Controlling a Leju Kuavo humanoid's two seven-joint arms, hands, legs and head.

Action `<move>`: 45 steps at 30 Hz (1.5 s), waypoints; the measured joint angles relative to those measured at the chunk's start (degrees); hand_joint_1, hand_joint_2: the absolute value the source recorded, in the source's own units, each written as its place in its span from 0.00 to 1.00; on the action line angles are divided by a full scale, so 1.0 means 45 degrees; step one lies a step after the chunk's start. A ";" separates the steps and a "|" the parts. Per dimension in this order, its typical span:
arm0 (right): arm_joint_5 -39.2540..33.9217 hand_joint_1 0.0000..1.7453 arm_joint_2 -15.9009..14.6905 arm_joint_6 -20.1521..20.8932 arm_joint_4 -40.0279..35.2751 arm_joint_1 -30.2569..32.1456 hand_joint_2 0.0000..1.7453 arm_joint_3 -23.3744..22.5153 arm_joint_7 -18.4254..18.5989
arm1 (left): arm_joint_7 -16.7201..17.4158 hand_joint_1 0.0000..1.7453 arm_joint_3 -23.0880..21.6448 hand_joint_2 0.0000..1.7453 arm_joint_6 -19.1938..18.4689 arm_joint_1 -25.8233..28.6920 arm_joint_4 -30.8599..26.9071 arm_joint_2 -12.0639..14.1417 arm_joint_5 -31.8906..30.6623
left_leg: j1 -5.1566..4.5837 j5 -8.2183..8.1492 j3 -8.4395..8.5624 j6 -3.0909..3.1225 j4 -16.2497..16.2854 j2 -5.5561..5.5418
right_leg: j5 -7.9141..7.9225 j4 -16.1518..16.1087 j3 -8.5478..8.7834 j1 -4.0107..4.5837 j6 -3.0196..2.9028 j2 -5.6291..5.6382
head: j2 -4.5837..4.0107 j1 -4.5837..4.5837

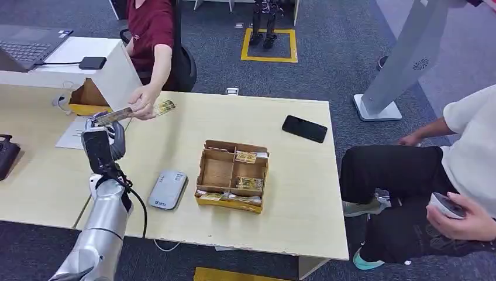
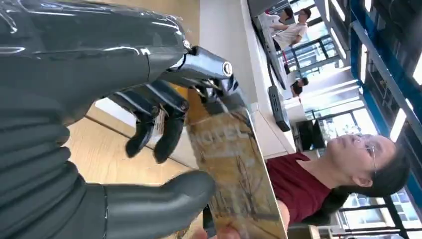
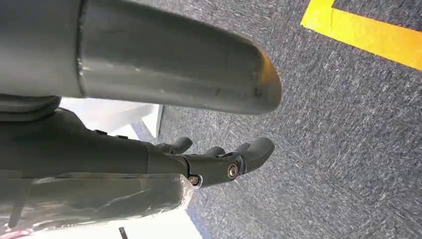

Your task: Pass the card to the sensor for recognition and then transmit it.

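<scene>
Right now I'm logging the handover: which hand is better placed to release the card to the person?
Left. The left hand holds the card, and the person's hand already grips its far end. The right hand hangs over the carpet, holding nothing.

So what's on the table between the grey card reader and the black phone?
In the head view, the open cardboard box with cards in its compartments sits between the grey card reader and the black phone; the rest is bare tabletop.

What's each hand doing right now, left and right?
Left hand: holds the card, which a person's hand also grips.
Right hand: holds nothing, fingers loosely apart, hanging over the carpet.
</scene>
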 joint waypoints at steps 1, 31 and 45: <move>0.0015 0.00 0.0000 0.0000 0.0000 0.0001 0.00 0.0000 0.0000 | 0.0102 0.00 0.0000 1.00 -0.0092 0.0000 0.0010 0.0000 0.0087 | 0.0000 0.0000 0.0000 0.0000 0.0000 0.0000 | 0.0000 0.0000 0.0000 0.0000 0.0000 0.0000 | 0.0000 0.0005; -0.0136 0.00 0.0029 -0.0063 -0.0005 0.0105 0.00 -0.1117 -0.0063 | 0.0515 0.00 -0.3415 1.00 -0.6586 0.3093 -0.4367 0.0155 0.0607 | -0.0016 0.0006 -0.0027 -0.0009 -0.0001 0.0004 | 0.0005 0.0005 -0.0028 0.0001 -0.0006 0.0003 | 0.0000 0.0005; -0.0277 0.00 0.0029 -0.0146 -0.0019 0.0147 0.00 -0.1584 -0.0092 | -0.0884 0.00 -0.6282 1.00 -0.5271 0.5209 -0.7034 0.1278 -0.3803 | -0.0019 -0.0004 -0.0051 -0.0001 -0.0001 0.0004 | -0.0005 0.0010 -0.0057 -0.0001 0.0000 0.0008 | 0.0000 0.0000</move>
